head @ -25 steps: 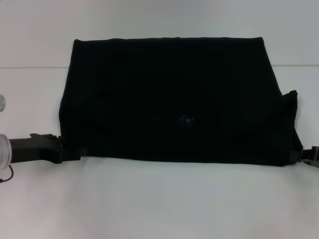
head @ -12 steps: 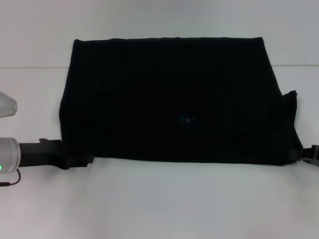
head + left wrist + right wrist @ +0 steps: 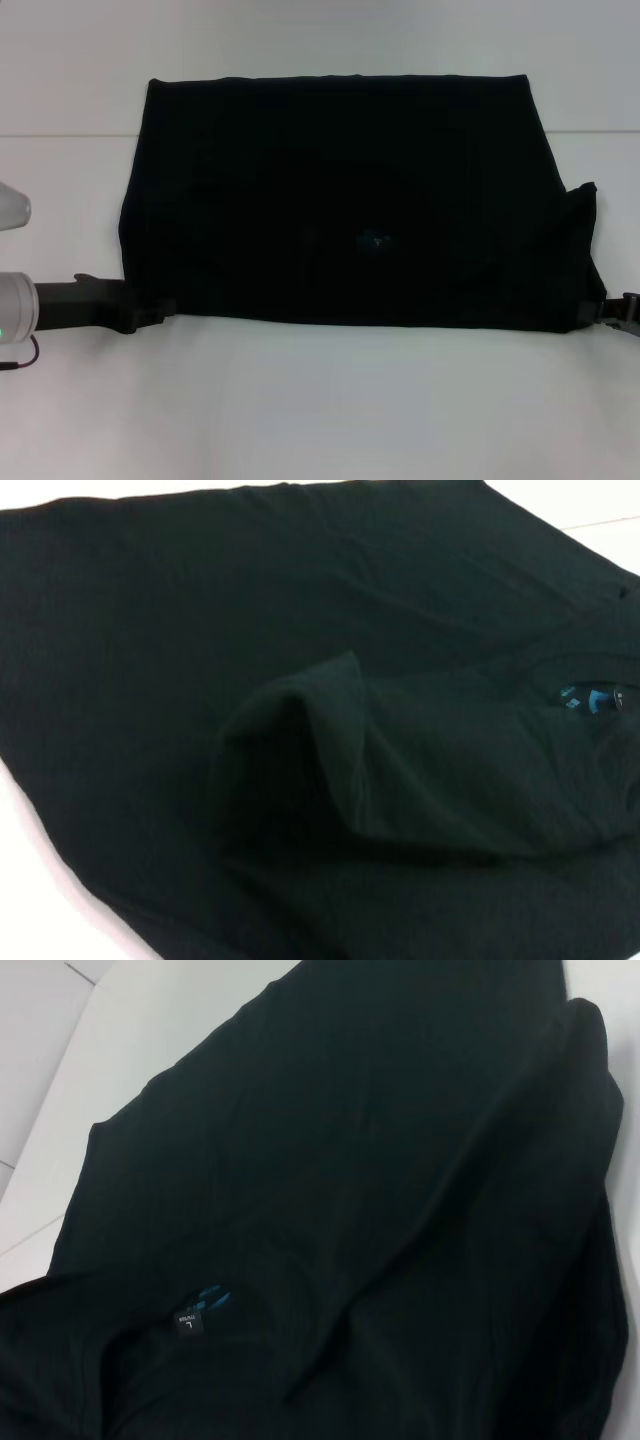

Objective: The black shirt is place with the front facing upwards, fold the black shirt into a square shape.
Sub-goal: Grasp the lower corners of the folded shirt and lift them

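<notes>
The black shirt [image 3: 380,1190] neck label [image 3: 190,1322] reads "L".

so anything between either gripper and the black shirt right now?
Nothing visible. The left gripper sits at the black shirt's near-left corner, the right gripper at its near-right corner; only white table surrounds them.

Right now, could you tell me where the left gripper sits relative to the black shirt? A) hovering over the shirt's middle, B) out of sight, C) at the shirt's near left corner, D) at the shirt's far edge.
C: in the head view the left gripper lies low on the white table at the near left corner of the black shirt, while the right gripper sits at the near right corner.
</notes>
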`<control>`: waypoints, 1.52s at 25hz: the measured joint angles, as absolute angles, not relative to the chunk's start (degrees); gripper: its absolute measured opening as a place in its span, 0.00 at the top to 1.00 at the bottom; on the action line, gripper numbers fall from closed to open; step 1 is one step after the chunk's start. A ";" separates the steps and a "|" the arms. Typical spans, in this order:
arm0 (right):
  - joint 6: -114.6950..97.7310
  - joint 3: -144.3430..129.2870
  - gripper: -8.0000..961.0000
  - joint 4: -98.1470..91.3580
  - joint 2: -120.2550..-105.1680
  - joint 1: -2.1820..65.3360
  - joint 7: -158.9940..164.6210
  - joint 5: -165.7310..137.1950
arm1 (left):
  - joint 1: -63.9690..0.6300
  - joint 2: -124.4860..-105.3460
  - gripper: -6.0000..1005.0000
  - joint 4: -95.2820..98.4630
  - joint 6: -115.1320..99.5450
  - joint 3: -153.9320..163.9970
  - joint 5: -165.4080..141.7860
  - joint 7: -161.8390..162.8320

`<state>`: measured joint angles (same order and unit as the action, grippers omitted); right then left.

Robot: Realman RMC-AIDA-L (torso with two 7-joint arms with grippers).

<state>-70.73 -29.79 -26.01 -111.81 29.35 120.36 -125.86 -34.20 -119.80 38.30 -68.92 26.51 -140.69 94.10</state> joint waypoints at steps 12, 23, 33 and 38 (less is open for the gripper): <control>-71.18 -29.58 0.99 -26.13 -111.80 29.18 119.69 -125.86 | -33.41 -119.96 0.91 38.72 -69.01 25.90 -140.51 93.61; -75.08 -26.36 0.99 -26.33 -111.65 27.94 116.86 -125.86 | -32.57 -120.05 0.99 38.64 -72.52 24.60 -138.14 90.16; -89.32 -19.99 0.99 -26.52 -109.58 20.53 106.19 -125.77 | -26.01 -119.70 0.98 39.01 -92.47 10.25 -138.17 79.96; -96.01 -19.43 0.99 -26.55 -108.69 17.81 100.08 -126.02 | -23.09 -119.67 0.98 40.73 -99.77 9.45 -138.54 79.01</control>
